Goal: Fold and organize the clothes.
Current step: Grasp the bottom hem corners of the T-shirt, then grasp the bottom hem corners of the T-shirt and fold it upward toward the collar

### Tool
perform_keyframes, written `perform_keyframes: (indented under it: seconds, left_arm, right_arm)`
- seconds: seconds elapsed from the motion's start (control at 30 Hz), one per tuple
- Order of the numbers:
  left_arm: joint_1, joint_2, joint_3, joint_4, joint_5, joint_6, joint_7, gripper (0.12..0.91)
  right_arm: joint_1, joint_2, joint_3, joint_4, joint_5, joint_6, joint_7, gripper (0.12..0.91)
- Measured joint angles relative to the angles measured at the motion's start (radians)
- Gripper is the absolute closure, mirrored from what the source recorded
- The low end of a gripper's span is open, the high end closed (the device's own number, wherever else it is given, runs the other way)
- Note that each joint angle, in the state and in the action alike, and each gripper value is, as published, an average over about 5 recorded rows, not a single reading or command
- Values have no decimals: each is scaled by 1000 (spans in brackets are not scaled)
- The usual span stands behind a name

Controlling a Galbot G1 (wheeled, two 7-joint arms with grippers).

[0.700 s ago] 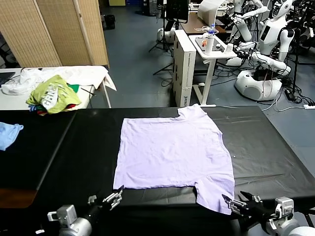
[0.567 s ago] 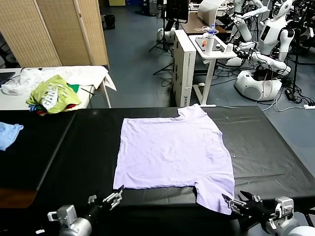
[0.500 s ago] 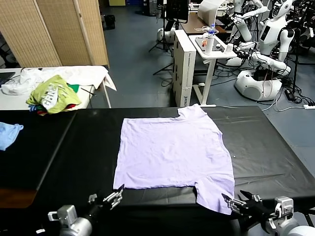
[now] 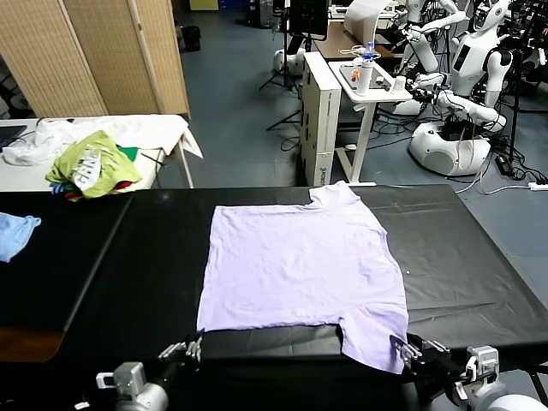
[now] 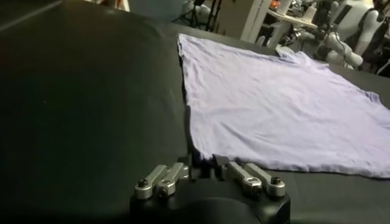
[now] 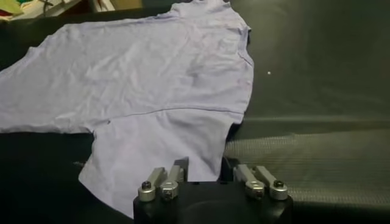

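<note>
A plain lavender T-shirt [image 4: 300,265] lies flat on the black table [image 4: 128,257], one sleeve toward me and one at the far side. My left gripper [image 4: 190,349] is at the shirt's near-left hem corner. In the left wrist view the left gripper [image 5: 205,164] is open, with the T-shirt [image 5: 274,103] corner at its fingertips. My right gripper [image 4: 409,349] is at the near sleeve's outer corner. In the right wrist view the T-shirt [image 6: 152,73] sleeve runs in between the fingers of the right gripper [image 6: 205,167], which is open.
A blue cloth [image 4: 15,233] lies at the table's far-left edge. Behind it, a white side table holds a green and yellow clothes pile [image 4: 90,163]. A wicker screen [image 4: 120,51], a white cart [image 4: 368,77] and parked robots [image 4: 467,94] stand beyond the table.
Both grippers have sunk lower toward the table's near edge, at the shirt's hem corner and sleeve corner. The shirt itself lies as before.
</note>
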Motion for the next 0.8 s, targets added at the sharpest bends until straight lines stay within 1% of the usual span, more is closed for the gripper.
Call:
perform_keyframes:
  seconds: [0.13,0.2,0.27,0.37,0.4,0.5,0.67,0.7,0.8]
  left_arm:
    - [3,-1,-4,4,5,-4,5,501]
    - [5,-4,0,2,17,-3,8,585]
    - [6,-8,9,0,32,-2,11,658]
    - [4,-12,19,0,44,0,15,745]
    - [4,-13,21,1,45,0,16,765]
    - [2,-14,22,5,46,0,19,793]
    - [8,-12,21,0,43,0,17,871]
    - [12,-10,19,-5,37,1,14,882]
    - [33,-4,9,-28,12,6,-4,884]
  right_arm:
    - [30,-1,-3,-1,1,20,-23,886]
    - [57,-7,-6,-11,16,32,-34,886]
    - [95,-16,-12,-26,44,38,-35,886]
    - [168,-31,-31,-59,88,37,-27,886]
    - [195,-36,-41,-73,100,35,-22,886]
    - [288,-52,-84,-122,127,29,-9,886]
    - [461,-69,-183,-211,144,29,1,886]
    - [494,-69,-205,-228,146,29,4,886]
    - [582,-65,-269,-272,148,30,10,886]
